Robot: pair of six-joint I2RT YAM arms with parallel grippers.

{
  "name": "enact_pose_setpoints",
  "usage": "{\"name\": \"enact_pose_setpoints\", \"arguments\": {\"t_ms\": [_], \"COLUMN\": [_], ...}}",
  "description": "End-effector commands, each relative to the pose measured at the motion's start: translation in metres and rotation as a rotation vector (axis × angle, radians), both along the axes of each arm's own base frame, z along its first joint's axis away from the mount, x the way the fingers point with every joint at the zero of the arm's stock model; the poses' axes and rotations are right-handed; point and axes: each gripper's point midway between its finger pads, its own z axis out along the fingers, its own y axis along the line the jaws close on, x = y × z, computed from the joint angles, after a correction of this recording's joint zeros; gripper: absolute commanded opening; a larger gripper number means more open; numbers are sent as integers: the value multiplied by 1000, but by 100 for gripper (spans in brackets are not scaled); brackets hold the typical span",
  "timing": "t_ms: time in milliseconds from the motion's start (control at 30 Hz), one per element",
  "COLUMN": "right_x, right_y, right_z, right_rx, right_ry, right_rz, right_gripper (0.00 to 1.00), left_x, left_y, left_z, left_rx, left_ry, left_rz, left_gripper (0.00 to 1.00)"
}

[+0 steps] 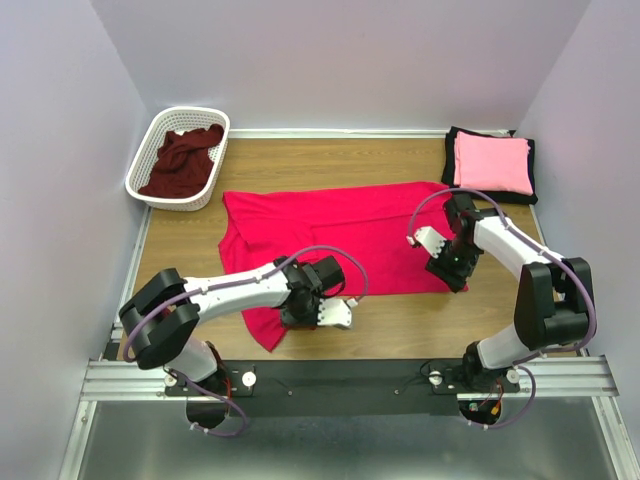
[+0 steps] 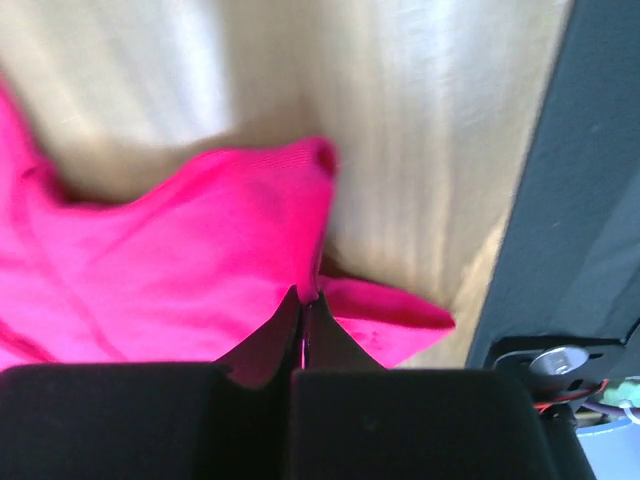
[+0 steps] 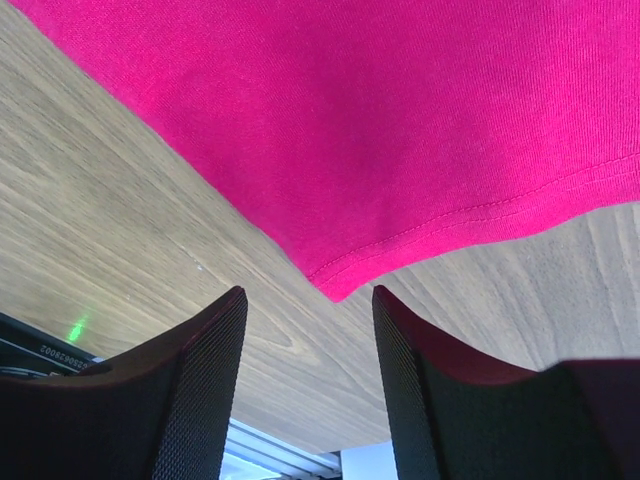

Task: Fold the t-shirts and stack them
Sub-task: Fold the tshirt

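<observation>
I had the left gripper [image 2: 303,300] clamped shut on a near fold of the red shirt [image 1: 340,225], which lay spread across the table [image 1: 400,330]; the right gripper [image 3: 308,292] hung over its right corner, jaws apart, holding nothing; the pink shirt [image 1: 492,163] sat folded on the black shirt [image 1: 449,160] at the far right; the maroon shirt [image 1: 182,160] lay in the basket [image 1: 140,165].

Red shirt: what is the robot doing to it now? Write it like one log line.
left hand: shut on red shirt | right hand: open at its corner | pink shirt: folded on black shirt
</observation>
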Motion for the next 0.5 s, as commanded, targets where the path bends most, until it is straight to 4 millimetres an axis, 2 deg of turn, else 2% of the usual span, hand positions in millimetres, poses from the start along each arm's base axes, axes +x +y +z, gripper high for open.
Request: {"name": "enact_pose_setpoints", "arguments": {"t_ms": [0,200,333,467], "right_x": [8,-1,-9,-5], "right_y": [5,2,-1,-6], "right_z": [4,-1,-16,-27], "right_rx": [38,31,16,-16], "right_ry": [-19,1,27,8], "right_rz": [33,70,76,85], "right_gripper": [58,51,49,48], "left_x": [12,28,31,31], "left_y": [0,3,4,5], "left_z": [18,24,24,25], "left_rx": [-42,-50,-54,-56], "left_ry": [7,6,14,19], "left_rz": [7,41,51,58], "left_gripper": [0,0,0,0]}}
